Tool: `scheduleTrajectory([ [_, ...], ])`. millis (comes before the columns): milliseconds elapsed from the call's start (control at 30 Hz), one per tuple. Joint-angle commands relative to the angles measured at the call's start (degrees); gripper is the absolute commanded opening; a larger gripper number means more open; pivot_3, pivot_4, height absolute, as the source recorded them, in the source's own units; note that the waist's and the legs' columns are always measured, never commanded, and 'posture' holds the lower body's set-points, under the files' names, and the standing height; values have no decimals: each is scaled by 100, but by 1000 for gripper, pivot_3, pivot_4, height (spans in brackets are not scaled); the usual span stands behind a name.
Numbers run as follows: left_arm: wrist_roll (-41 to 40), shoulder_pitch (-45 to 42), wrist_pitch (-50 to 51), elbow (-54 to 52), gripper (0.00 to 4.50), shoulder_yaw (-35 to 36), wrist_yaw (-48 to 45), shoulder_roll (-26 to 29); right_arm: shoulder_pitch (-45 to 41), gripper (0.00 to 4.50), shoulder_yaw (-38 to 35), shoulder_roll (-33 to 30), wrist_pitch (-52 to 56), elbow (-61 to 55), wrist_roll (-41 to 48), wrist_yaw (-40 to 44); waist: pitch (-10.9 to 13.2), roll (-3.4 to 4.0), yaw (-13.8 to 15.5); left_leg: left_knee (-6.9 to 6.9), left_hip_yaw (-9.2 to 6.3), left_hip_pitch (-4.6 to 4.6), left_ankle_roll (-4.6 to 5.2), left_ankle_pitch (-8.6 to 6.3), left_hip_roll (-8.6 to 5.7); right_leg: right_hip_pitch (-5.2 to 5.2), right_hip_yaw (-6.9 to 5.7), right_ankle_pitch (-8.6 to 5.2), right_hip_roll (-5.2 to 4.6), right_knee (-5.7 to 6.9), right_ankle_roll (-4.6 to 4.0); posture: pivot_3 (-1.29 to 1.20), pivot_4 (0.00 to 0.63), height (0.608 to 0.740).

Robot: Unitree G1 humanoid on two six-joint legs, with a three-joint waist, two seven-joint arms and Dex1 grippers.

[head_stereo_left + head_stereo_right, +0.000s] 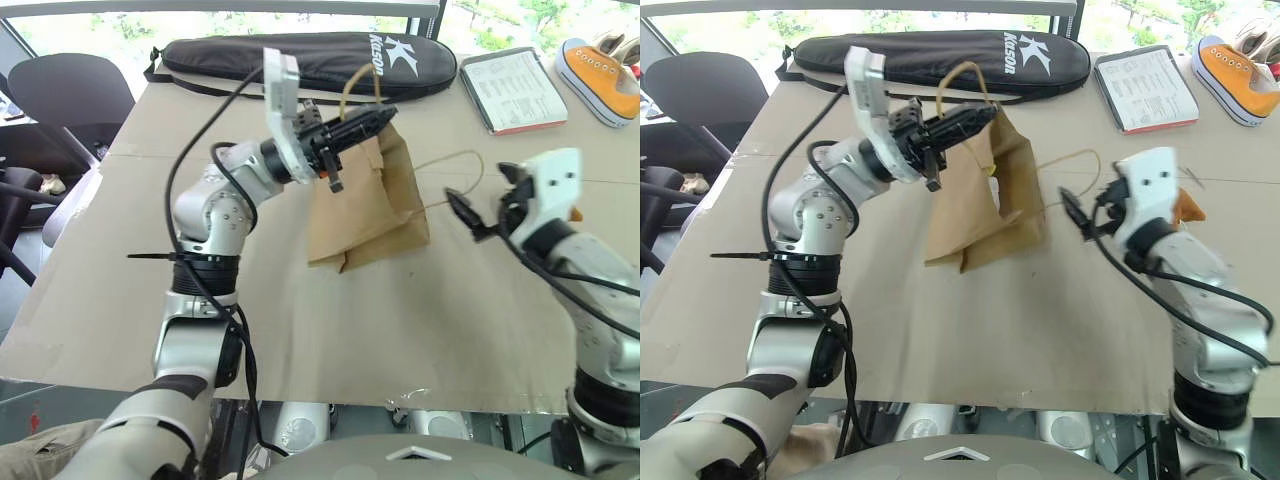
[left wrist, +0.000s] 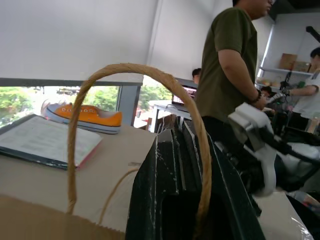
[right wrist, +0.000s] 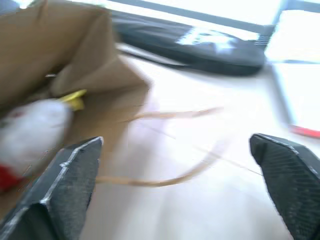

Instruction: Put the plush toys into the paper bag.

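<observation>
The brown paper bag lies mid-table with its top raised off the surface. My left gripper is shut on the bag's top edge beside one twine handle, which loops over the fingers. The other handle trails loose on the table. A white plush toy with a red end and yellow tuft lies inside the bag's mouth. My right gripper hangs open and empty just right of the bag, above the table. An orange-brown plush toy peeks out behind my right hand.
A long black zippered case lies along the far edge. A clipboard with papers and an orange-and-white sneaker sit at the far right. A black chair stands off the left corner. A person stands beyond the table.
</observation>
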Motion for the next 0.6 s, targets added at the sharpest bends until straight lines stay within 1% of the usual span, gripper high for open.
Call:
scheduleTrajectory([
  [33,280,-150,-461,399,0,-105,-153,-362,-855,4452,-973,-131,1155,-473,322,-372,1,2,-35,2,5,2,1,0,0,0,6,0,0,4,0,0,150,740],
  [100,441,-144,-628,530,0,-184,-155,-550,-1366,4452,-1364,-168,1606,-406,564,-360,1,2,-38,4,7,5,3,-1,0,0,11,1,3,8,0,0,150,740],
  [167,619,-109,-815,644,0,-266,-120,-745,-1598,4452,-1638,-371,1885,-295,687,-268,1,2,-21,2,-1,5,11,-6,1,0,6,0,6,6,-1,0,150,740],
  [200,707,-120,-918,731,0,-246,-59,-818,-1475,4452,-1479,-781,1893,-150,520,-257,1,2,-8,0,-5,1,17,-9,3,0,3,0,8,1,-1,0,150,740],
  [267,831,-134,-1074,814,0,-167,106,-949,-986,4452,-837,-1809,1741,303,67,-223,0,4,53,-3,-9,-10,16,-9,0,-1,2,-1,5,-12,0,0,150,740],
  [300,849,-129,-1100,811,0,-126,179,-1007,-771,4452,-552,-2201,1595,505,-85,-184,0,2,56,0,-7,-18,19,-10,-1,-2,3,-1,2,-24,1,0,150,740],
  [333,881,-105,-1151,805,0,-104,252,-1061,-707,4452,-289,-2439,1475,833,-179,-168,0,4,59,0,-3,-21,25,-14,-2,-2,5,-1,1,-29,1,0,150,740],
  [467,1169,3,-1450,843,0,-182,296,-1121,-996,4452,34,-2396,1083,1758,-196,-137,0,5,10,13,12,-22,30,-16,-4,-9,22,0,-1,-20,4,0,150,740],
  [567,1038,317,-1590,550,0,-68,226,-1181,-1608,4452,794,-2014,378,3793,-401,62,-3,-2,-84,13,14,-7,30,-17,0,-6,30,0,8,-12,4,0,150,740],
  [600,939,433,-1574,408,0,11,277,-1212,-1706,4452,981,-1981,169,4220,-500,122,-4,0,-79,11,32,12,31,-17,-2,7,46,1,16,-14,4,0,150,740],
])
